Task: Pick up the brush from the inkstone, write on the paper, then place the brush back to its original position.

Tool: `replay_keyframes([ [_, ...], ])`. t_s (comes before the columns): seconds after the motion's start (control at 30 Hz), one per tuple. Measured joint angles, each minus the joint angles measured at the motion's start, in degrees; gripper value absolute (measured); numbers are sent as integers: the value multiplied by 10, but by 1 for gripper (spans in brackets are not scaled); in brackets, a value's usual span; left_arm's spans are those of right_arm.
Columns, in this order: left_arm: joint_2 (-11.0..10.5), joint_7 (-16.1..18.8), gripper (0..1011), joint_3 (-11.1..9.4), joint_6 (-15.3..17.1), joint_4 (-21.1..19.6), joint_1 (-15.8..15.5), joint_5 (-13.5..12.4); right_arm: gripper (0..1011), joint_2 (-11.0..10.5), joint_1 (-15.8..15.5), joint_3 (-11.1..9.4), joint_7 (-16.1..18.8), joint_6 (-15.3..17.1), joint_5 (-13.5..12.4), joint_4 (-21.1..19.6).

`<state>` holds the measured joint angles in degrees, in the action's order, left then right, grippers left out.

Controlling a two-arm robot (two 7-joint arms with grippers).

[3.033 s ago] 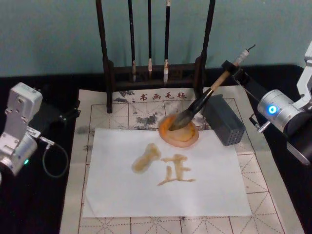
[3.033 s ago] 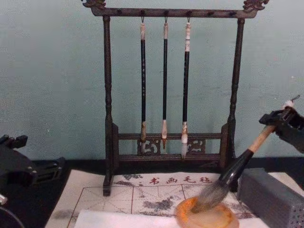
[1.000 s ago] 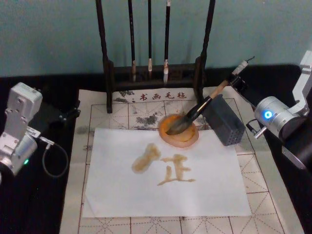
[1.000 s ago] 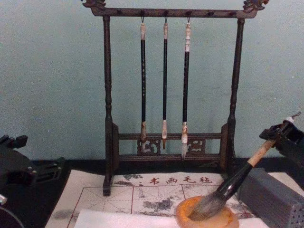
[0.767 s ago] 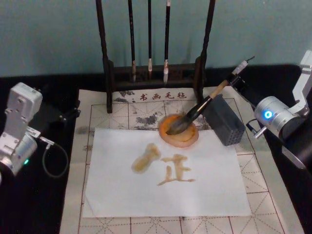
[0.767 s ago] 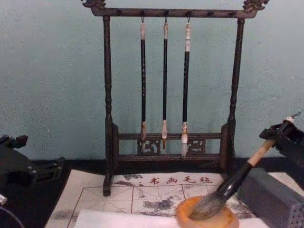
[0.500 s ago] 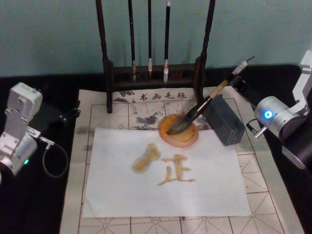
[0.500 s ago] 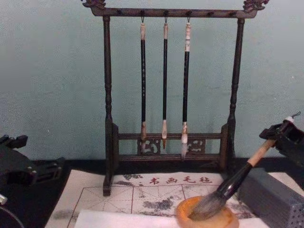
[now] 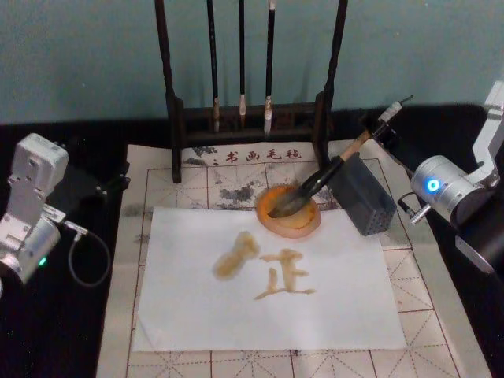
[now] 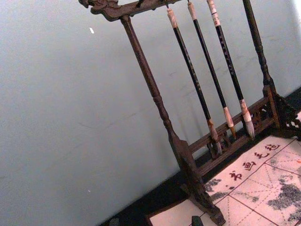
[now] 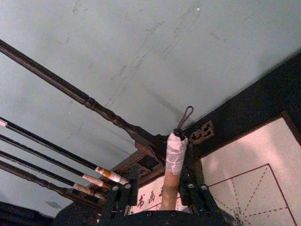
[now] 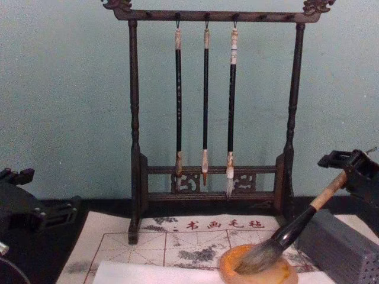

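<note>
The brush point(image 9: 315, 183) lies slanted, its grey bristle head down in the orange inkstone point(image 9: 309, 226) and its tan handle leaning over a grey block. My right gripper point(image 9: 379, 127) is open around the white-wrapped handle end, with a gap on one side in the right wrist view between one finger point(image 11: 124, 190) and the brush point(image 11: 172, 165). From the chest, the brush point(image 12: 278, 236) dips into the inkstone point(image 12: 228, 271) and the right gripper point(image 12: 343, 161) sits at the right edge. The white paper point(image 9: 189, 299) carries amber strokes. My left gripper point(image 9: 94, 185) is parked far left.
The grey perforated block point(image 9: 362, 197) stands right of the inkstone. A dark wooden rack point(image 9: 244, 118) with three thin hanging brushes point(image 12: 205, 106) stands behind. A beige gridded mat point(image 9: 441, 315) lies under the paper on a black table.
The right gripper's fingers have spread apart around the handle end. The brush has settled slightly lower, its head still in the inkstone. The left arm has not moved.
</note>
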<state>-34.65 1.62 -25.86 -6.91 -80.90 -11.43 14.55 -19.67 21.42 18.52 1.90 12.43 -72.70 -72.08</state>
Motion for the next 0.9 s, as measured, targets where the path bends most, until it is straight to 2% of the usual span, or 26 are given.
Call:
replay_keyframes([
  [0.07,0,0,1001,0,0,0,0,0,553,0,0,0,0,0,0,0],
  [0.1,0,0,1001,0,0,0,0,0,553,0,0,0,0,0,0,0],
  [0.3,0,0,1001,0,0,0,0,0,775,0,0,0,0,0,0,0],
  [0.37,0,0,1001,0,0,0,0,0,803,0,0,0,0,0,0,0],
  [0.5,0,0,1001,0,0,0,0,0,948,0,0,0,0,0,0,0],
  [0.63,0,0,1001,0,0,0,0,0,1002,0,0,0,0,0,0,0],
  [0.9,0,0,1001,0,0,0,0,0,1003,0,0,0,0,0,0,0],
])
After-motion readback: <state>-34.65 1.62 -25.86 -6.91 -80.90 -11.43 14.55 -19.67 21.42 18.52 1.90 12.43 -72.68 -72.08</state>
